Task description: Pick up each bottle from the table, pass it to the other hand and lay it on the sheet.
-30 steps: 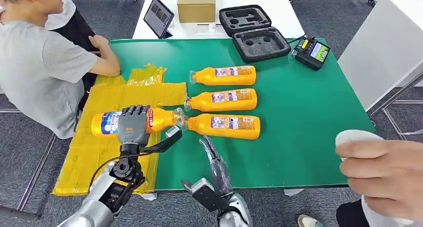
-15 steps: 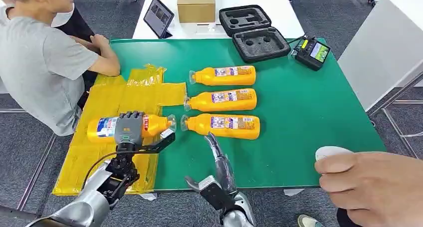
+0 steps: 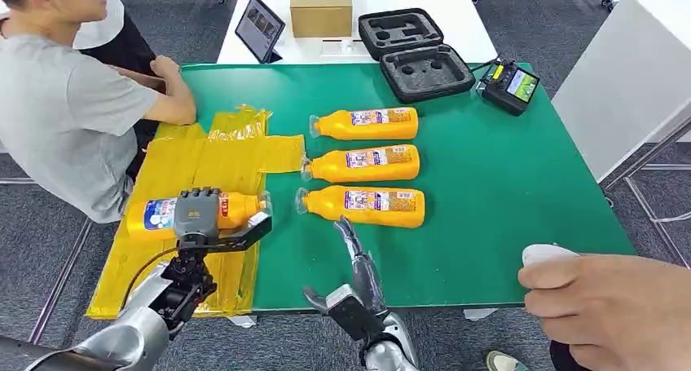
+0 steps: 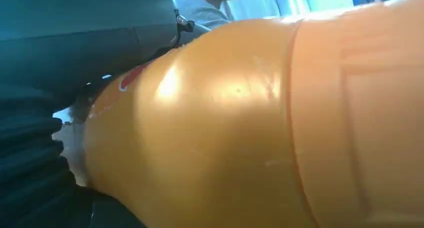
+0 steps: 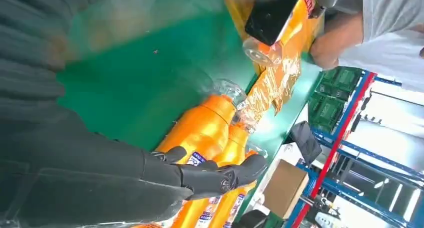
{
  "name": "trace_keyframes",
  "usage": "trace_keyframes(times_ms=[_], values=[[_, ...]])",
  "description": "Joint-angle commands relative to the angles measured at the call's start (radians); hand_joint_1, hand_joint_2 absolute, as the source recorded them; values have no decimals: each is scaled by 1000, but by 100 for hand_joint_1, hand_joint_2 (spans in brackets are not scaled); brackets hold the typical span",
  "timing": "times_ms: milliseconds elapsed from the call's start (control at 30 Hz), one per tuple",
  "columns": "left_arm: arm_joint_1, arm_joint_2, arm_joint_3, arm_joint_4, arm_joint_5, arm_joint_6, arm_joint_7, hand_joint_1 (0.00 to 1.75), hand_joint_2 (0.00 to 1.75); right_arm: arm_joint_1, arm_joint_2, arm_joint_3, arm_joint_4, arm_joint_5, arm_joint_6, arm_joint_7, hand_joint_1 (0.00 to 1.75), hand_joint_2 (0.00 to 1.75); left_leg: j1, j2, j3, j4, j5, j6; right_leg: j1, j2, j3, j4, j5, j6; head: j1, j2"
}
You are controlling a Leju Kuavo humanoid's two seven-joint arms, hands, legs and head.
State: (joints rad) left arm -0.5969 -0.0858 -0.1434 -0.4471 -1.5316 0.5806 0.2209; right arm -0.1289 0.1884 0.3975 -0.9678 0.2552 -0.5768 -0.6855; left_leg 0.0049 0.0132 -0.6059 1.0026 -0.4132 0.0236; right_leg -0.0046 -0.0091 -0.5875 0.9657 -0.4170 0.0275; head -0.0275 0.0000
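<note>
Head view: left hand [image 3: 198, 214] grips a bottle [image 3: 155, 214] lying sideways over the yellow sheet [image 3: 204, 155]. Right hand [image 3: 356, 261] hangs empty, fingers straight and apart, just short of three bottles [image 3: 367, 159] on the bench [image 3: 505, 183].

From our head we look down on the green table [image 3: 489, 192]; the left wrist camera sits close on the held bottle [image 4: 250, 128], the right one mainly sees the other three.

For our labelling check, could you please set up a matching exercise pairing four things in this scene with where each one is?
Things:
1. orange plastic bottle in the left hand
2. brown cardboard box
3. black foam-lined case
4. right hand

Places:
A. open, straddling the white and green tables
B. over the yellow sheet
C. open, at the green table's near edge
D. on the white table

Pairs: 1-B, 2-D, 3-A, 4-C
</note>
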Motion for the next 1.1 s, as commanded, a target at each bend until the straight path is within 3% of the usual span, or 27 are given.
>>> trace_keyframes(times_ms=[33,467,633,667,700,733,767,800,833,867,900,933,1000,1067,1100], values=[[-36,14,44,84,-7,-5,-10,175,175,-32,-8,-26,58,-12,6,-11,0,175,0,0,3,-1,-1,-1,0,1,3,-1,-1,0,0,0],[-36,11,41,88,-10,-14,-13,175,175,-31,-9,-26,56,-12,6,-11,0,175,0,0,4,-1,-1,-1,0,1,4,-1,-1,-1,0,0],[-28,-9,70,93,32,-37,-79,173,175,-39,-12,-30,65,-12,7,-9,0,175,0,0,3,-1,-1,-1,0,1,3,-1,-1,0,0,0],[-25,-12,71,93,34,-35,-84,141,175,-40,-12,-31,67,-12,7,-9,0,175,0,-1,3,-1,-1,-1,0,1,3,-1,-1,0,0,0],[-23,-16,81,95,49,-40,-97,79,175,-41,-12,-34,70,-15,8,-9,0,175,0,-1,4,-1,-1,-1,-1,0,4,0,-1,0,0,0],[-22,-13,78,96,46,-43,-98,70,175,-41,-12,-36,71,-16,9,-10,0,175,0,0,3,-1,-1,-1,0,0,3,-1,-1,0,0,0],[-24,-11,78,102,45,-59,-100,93,175,-41,-12,-37,73,-17,11,-10,0,175,0,0,3,-1,-1,-1,0,1,3,0,-1,0,0,0],[-23,-8,82,104,50,-66,-99,105,175,-40,-11,-38,75,-17,11,-11,0,175,0,-1,5,-1,-1,-1,-1,1,4,-1,-1,0,0,0],[-25,-7,82,102,51,-76,-102,136,175,-41,-10,-40,78,-19,14,-12,0,175,0,-1,4,-1,-1,-1,0,0,3,-1,-1,0,0,0],[-24,-3,90,103,59,-109,-99,89,175,-46,-7,-41,87,-22,21,-13,0,175,0,0,3,-1,0,-1,0,0,3,-1,0,0,0,0],[-17,4,98,91,71,-118,-113,75,175,-55,-4,-45,99,-23,19,-13,0,175,0,0,5,-1,-1,-1,0,1,5,-1,-1,0,0,0],[-15,6,100,90,74,-120,-118,40,175,-58,-3,-45,102,-23,18,-13,0,175,0,1,4,-1,-1,-1,-1,1,4,-1,0,0,0,0],[-11,5,104,88,82,-131,-131,38,175,-62,-3,-45,109,-23,15,-13,0,175,-1,1,5,-1,-1,-1,-1,2,5,-1,0,0,0,0],[-9,2,111,87,93,-147,-146,9,175,-67,-4,-44,114,-22,14,-13,0,175,0,0,5,-1,-1,-1,-1,1,6,-1,0,0,0,0],[-8,2,116,84,102,-153,-155,12,175,-68,-4,-43,115,-23,13,-13,0,175,0,0,6,-2,0,-1,-1,1,6,-1,0,-1,0,0]])
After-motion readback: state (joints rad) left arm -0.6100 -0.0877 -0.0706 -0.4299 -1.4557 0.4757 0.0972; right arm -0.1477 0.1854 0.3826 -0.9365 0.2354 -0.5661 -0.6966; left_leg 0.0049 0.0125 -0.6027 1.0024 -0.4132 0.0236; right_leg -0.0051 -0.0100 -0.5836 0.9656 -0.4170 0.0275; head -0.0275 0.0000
